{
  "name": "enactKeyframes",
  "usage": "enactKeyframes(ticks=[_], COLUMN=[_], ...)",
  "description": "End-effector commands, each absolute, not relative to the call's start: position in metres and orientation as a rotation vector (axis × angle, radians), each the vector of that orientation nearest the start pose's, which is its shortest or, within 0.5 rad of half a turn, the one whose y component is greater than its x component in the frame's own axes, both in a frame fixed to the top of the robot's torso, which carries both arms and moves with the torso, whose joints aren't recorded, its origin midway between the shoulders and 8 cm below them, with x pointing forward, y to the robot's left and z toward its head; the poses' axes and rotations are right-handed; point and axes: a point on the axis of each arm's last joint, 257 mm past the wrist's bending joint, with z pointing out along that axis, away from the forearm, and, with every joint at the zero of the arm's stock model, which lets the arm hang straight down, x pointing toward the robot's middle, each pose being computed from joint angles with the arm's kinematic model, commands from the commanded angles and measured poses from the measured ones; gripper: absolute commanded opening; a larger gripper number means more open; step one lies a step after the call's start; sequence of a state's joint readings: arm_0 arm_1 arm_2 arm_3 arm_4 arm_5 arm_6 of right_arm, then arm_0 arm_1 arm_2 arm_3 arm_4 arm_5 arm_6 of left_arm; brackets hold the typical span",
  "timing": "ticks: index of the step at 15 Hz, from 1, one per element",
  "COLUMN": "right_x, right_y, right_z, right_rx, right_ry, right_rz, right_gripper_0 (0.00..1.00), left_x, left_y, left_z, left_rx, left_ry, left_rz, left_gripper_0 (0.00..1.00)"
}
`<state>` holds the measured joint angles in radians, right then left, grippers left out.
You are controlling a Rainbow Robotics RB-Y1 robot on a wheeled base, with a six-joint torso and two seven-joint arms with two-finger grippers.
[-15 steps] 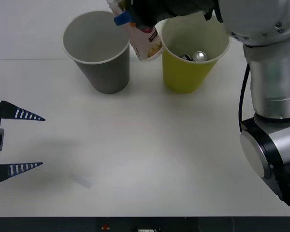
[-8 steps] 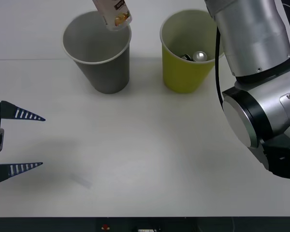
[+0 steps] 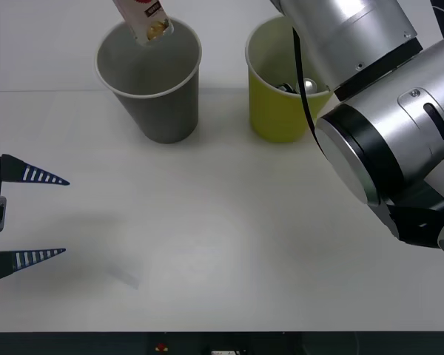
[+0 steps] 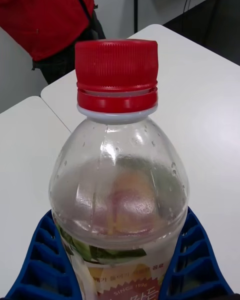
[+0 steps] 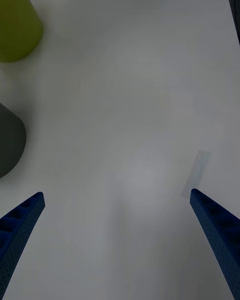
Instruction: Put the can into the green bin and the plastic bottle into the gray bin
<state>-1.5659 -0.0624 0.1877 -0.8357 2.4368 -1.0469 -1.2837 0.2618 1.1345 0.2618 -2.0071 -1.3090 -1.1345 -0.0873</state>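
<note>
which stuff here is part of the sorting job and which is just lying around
Job: plastic bottle held by right gripper above gray bin; can inside green bin.
Lying about: pale strip on table, near idle left gripper.

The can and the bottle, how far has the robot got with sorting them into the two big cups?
The can already lies inside the green bin, so that half looks done. The right gripper is shut on the plastic bottle, holding it tilted above the gray bin. What is left is letting it drop in. The left gripper waits open at the table's left edge.
</note>
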Motion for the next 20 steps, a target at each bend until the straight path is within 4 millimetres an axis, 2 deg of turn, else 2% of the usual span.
enactKeyframes(ticks=[1,7,8,9,10,11,20], right_x=[0.609,0.607,0.608,0.608,0.609,0.609,0.613], right_y=[0.18,0.177,0.176,0.176,0.175,0.175,0.169], right_z=[0.09,0.082,0.082,0.082,0.081,0.078,0.082], right_rx=[-0.991,-1.014,-1.016,-1.027,-1.032,-1.031,-1.021], right_ry=[1.761,1.781,1.779,1.772,1.771,1.775,1.772], right_rz=[0.352,0.336,0.329,0.321,0.317,0.322,0.319], right_gripper_0=[0.0,0.01,0.3,0.81,0.94,1.0,1.0], left_x=[0.341,0.341,0.341,0.341,0.341,0.341,0.341], left_y=[0.286,0.286,0.286,0.286,0.286,0.286,0.286], left_z=[-0.167,-0.167,-0.167,-0.167,-0.167,-0.167,-0.167], left_rx=[1.762,1.762,1.762,1.762,1.762,1.762,1.762], left_ry=[1.444,1.444,1.444,1.444,1.444,1.444,1.444], left_rz=[-0.118,-0.118,-0.118,-0.118,-0.118,-0.118,-0.118], left_gripper_0=[1.0,1.0,1.0,1.0,1.0,1.0,1.0])
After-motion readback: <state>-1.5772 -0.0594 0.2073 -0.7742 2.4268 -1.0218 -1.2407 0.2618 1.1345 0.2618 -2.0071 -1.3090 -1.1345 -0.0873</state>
